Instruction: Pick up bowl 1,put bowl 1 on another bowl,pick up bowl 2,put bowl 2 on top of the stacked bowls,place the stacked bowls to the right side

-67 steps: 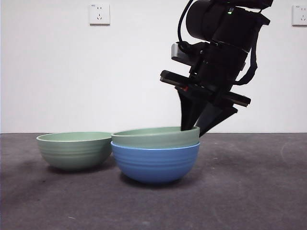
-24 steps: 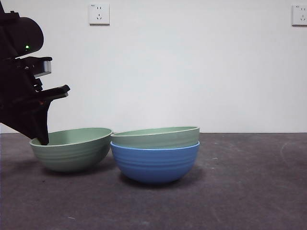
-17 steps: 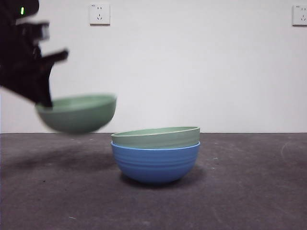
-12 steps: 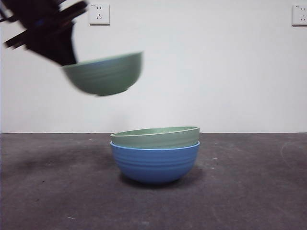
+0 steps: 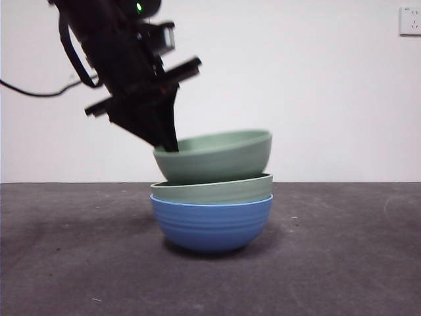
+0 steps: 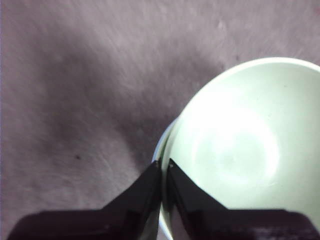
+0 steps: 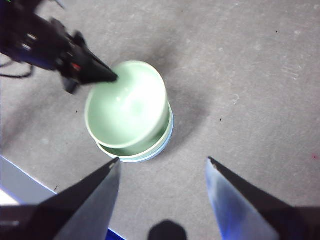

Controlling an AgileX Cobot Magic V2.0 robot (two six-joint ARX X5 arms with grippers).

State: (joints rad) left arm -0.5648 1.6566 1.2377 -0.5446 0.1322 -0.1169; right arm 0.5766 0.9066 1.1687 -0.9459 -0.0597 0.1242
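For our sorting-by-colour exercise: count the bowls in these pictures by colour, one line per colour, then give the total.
Pale green bowls: 2, one held by the left gripper just above the stack, one nested in the blue bowl
Blue bowls: 1, at the bottom on the table
Total: 3 bowls

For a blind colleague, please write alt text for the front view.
The left hand grips the rim of a pale green bowl and holds it tilted just above a second green bowl, which is nested in a blue bowl on a dark table, against a white wall.
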